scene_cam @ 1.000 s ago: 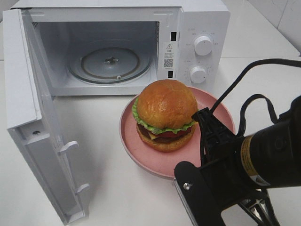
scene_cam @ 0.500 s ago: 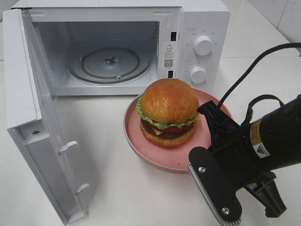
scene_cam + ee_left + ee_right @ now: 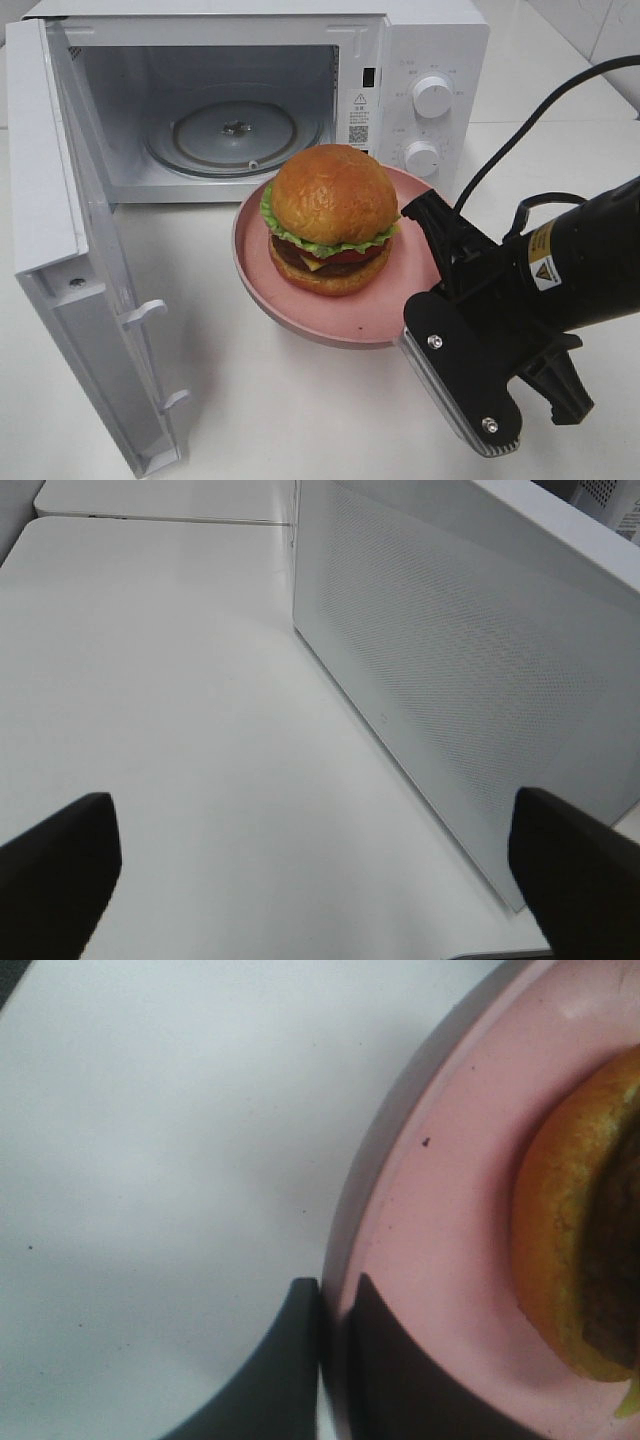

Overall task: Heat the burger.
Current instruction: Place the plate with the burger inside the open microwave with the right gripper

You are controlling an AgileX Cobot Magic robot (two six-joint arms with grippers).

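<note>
The burger (image 3: 330,220), with its glossy brown bun, lettuce, tomato and cheese, sits on a pink plate (image 3: 330,322) just in front of the open microwave (image 3: 430,40). My right gripper (image 3: 418,212) is shut on the plate's right rim and holds it a little above the table. In the right wrist view its fingertips (image 3: 300,1320) pinch the plate's (image 3: 440,1210) edge, with the burger (image 3: 570,1250) close by. My left gripper (image 3: 315,880) stands open and empty beside the microwave's perforated outer wall (image 3: 450,660). It does not show in the exterior high view.
The microwave door (image 3: 80,250) is swung wide open on the left. A glass turntable (image 3: 235,135) lies inside the cavity. Two knobs (image 3: 432,96) sit on the control panel. The right arm's cable (image 3: 540,110) arcs over the white table (image 3: 250,400).
The right gripper has carried the plate and burger to the left and closer to the microwave opening. The left gripper's state is unchanged.
</note>
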